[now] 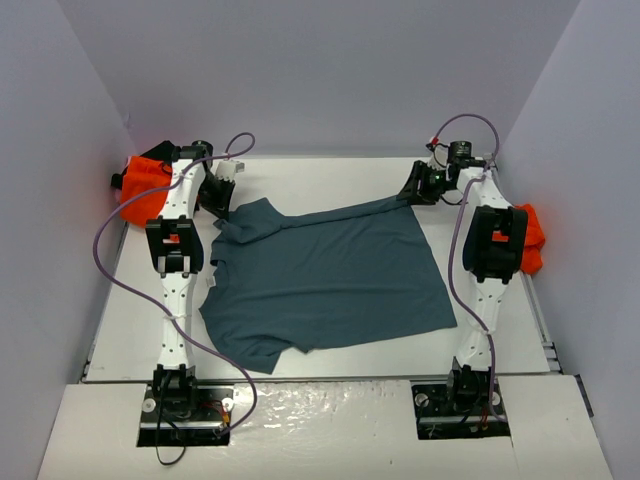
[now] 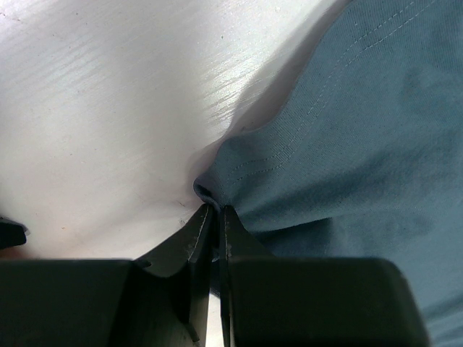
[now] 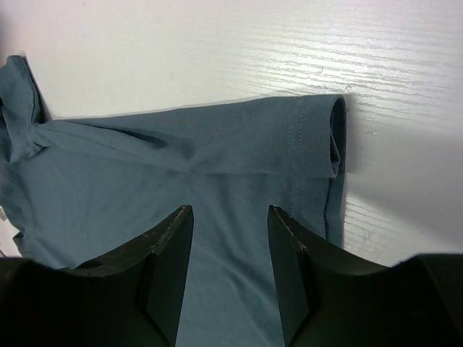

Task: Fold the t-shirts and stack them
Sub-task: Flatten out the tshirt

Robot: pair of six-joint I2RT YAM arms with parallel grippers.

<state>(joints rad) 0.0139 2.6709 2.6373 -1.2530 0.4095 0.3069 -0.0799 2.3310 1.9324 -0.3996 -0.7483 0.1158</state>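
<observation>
1. Top view: the slate-blue t-shirt (image 1: 325, 275) was lying spread out on the white table (image 1: 330, 172) between the two arms, a bit rumpled at its far-left end.
2. Same view: the left orange t-shirt (image 1: 140, 185) sat bunched up at the table's far-left edge, and the right orange t-shirt (image 1: 533, 235) was bunched at the right edge, just beside the right arm.
3. The left gripper (image 1: 222, 207) was at the blue shirt's far-left corner. The right gripper (image 1: 408, 197) was at the far-right corner of the hem, which was folded over.
4. Left wrist view: the pincer was squeezed tight, with a bit of the blue shirt's stitched edge caught right at the tips, just above the table.
5. Right wrist view: the pincer stood roughly half-wide over the blue shirt with nothing clamped and flat cloth showing in the gap. Couldn't tell if the tips touched it.
</observation>
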